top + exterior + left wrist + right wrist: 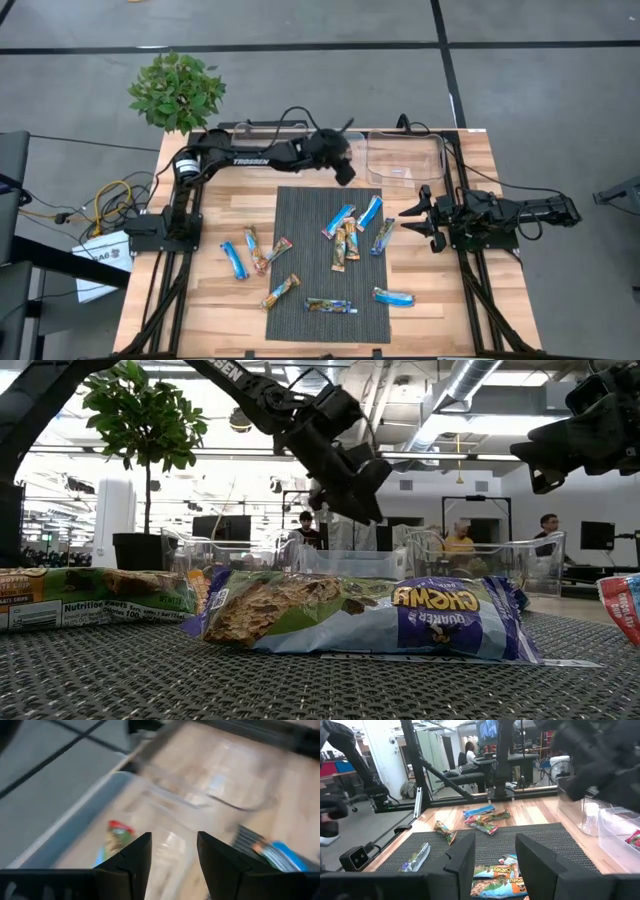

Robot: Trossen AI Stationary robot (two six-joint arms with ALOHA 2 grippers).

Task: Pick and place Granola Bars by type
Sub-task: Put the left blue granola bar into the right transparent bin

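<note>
Several granola bars lie flat on the dark mat (300, 215) and on the wood beside it: blue ones (369, 212) (233, 260) (393, 297) and tan multicoloured ones (346, 243) (281, 291). My left gripper (345, 172) (175, 855) hangs open and tipped downward above the middle clear bin, past the mat's far edge, with nothing between its fingers. Past its fingers a red-and-green wrapped bar (117, 832) lies inside a clear bin (80, 820). My right gripper (415, 215) (495, 855) waits open and level at the mat's right side.
A second clear bin (405, 160) stands at the far right of the table; the left arm partly covers the other two. A potted plant (177, 90) stands off the far left corner. In the low view, bars (360, 615) lie close in front.
</note>
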